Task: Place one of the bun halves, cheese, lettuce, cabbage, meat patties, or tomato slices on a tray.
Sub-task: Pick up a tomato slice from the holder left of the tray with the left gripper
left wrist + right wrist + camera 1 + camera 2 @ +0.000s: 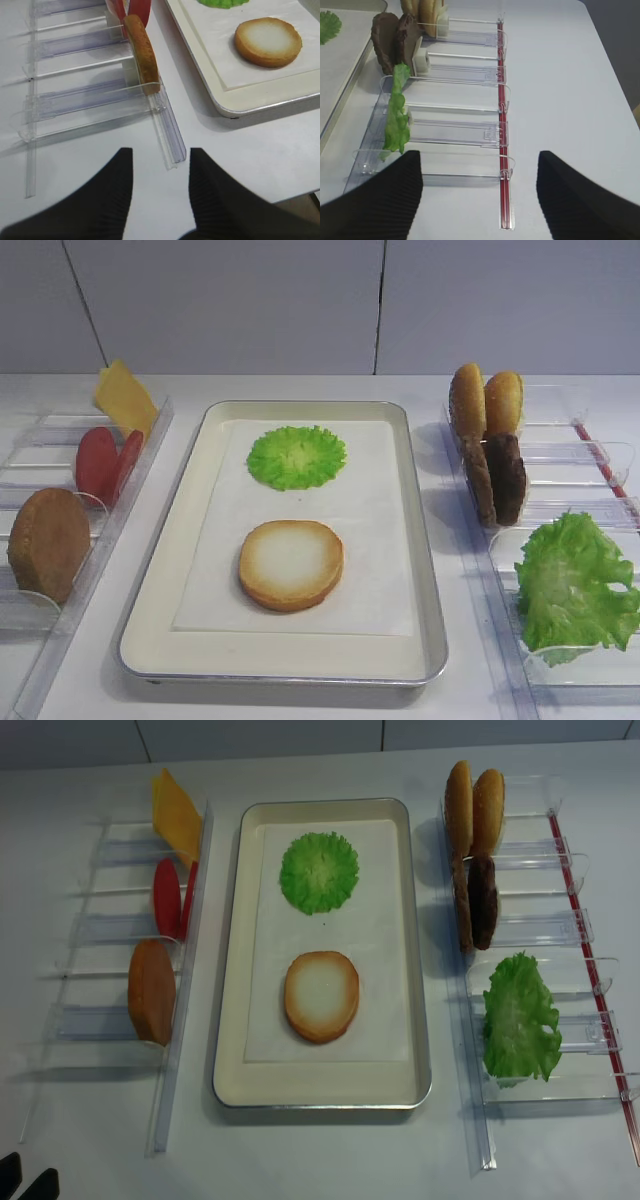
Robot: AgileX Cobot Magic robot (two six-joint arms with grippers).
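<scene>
**Burger tray between placements, both arms drawn back**

Overhead and wrist views of the work table. The tray (420, 570) lies in the middle, carrying one bun half (291, 564) face up near its front end and one flat round leaf, the cabbage (297, 456), near its far end; the two lie apart on the paper liner (380, 540).

The left rack (180, 1020) holds, from far to near, one cheese (125, 398) slice, two tomato slices (98, 463) standing edge-up against each other, and one bun half (48, 543). The right rack (470, 1100) holds two bun halves (485, 400) at the far end, two meat patties (497, 478) in front of them, and one lettuce (575, 585) leaf nearest the front.

The left gripper (161, 172) hovers over bare table just short of the left rack's near end, jaws parted and empty. The right gripper (480, 185) hovers above the near end of the right rack, jaws spread wide, grasping nothing.

Judged step: one item is set down and the next has not been picked. The next move calls for choosing a rack item, probably a patty, cheese or tomato, bringing open jaws down astride its upright edge, closing, lifting it clear of the rack's dividers, and laying it flat on the tray.
</scene>
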